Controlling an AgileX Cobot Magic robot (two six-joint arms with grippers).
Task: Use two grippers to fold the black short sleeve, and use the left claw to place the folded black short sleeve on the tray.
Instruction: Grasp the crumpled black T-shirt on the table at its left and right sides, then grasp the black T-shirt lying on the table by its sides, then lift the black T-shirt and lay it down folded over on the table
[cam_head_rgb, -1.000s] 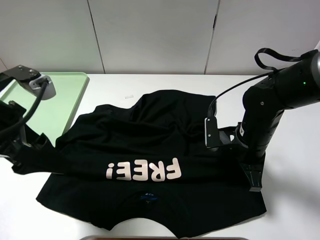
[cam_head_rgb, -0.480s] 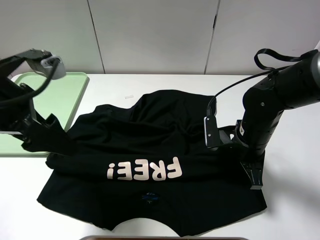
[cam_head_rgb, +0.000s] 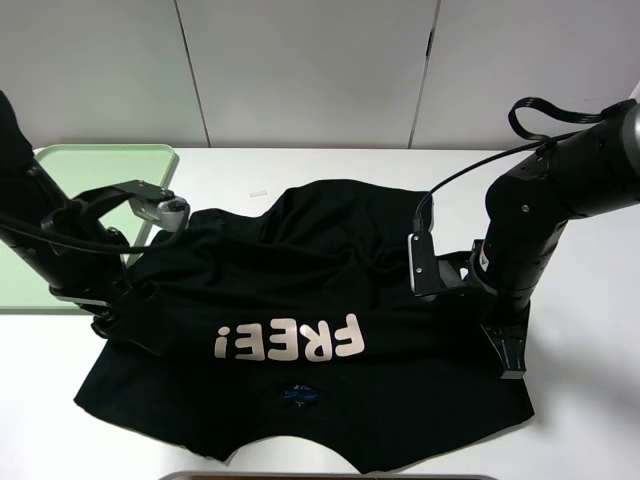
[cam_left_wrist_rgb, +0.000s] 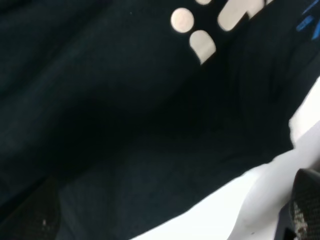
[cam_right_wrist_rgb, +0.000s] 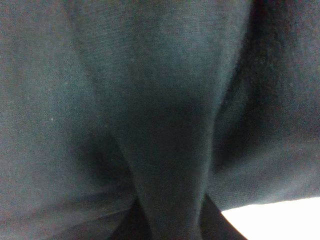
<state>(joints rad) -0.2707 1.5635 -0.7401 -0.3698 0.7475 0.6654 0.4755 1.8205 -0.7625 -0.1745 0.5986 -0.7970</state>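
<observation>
T-shirt (cam_head_rgb: 300, 270) spread across table's (cam_head_rgb: 590, 410) front middle. Left gripper (cam_head_rgb: 118, 322) at its left edge, fingers wide apart, gripping nothing. Right gripper (cam_head_rgb: 508, 355) clenched on fabric near T-shirt's right edge. Tray (cam_head_rgb: 100, 165) at table's rear-left corner.

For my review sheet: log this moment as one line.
large black cotton T-shirt: rumpled | left arm: jaws open over it | right arm: jaws shut on it | pale-green plastic tray: without shirt
</observation>
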